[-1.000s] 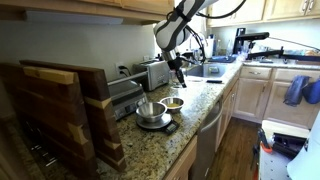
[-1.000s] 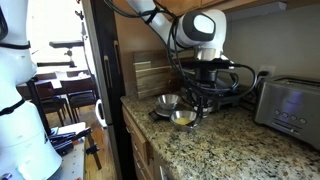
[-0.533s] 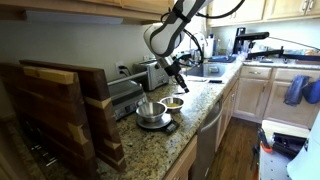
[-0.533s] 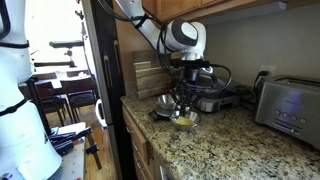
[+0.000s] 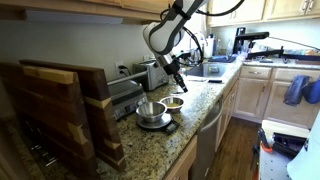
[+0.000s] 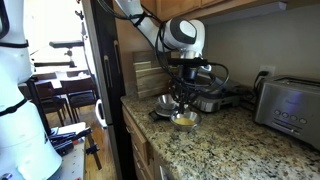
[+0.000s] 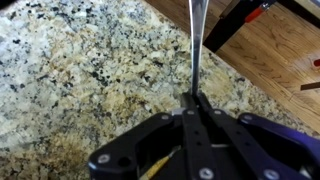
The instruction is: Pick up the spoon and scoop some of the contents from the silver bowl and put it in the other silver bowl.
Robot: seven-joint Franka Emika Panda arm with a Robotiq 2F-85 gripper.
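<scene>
**Spoon pinched over granite**

In an exterior view, the dark pincer [image 5: 179,86] hangs from a white arm above a speckled granite tabletop [image 5: 197,115]. Below it sit two round steel bowls. The deep bowl [image 5: 152,111] rests on a flat dark base. The shallow bowl [image 5: 173,102], just beside it, looks yellowish inside. Stepped wooden boards [image 5: 60,110] stand nearby, and a boxy metal toaster [image 5: 155,72] sits behind. The spoon is too slim to make out here.

In an exterior view from across the counter, the pincer hovers just above the shallow bowl.

In the wrist view, the black fingers [image 7: 205,120] are pressed together on the spoon [image 7: 195,45]. Its thin, straight, shiny handle runs from them to the frame's edge. Mottled tan-and-black stone lies beneath, with plank flooring [image 7: 275,55] beyond its edge.
</scene>
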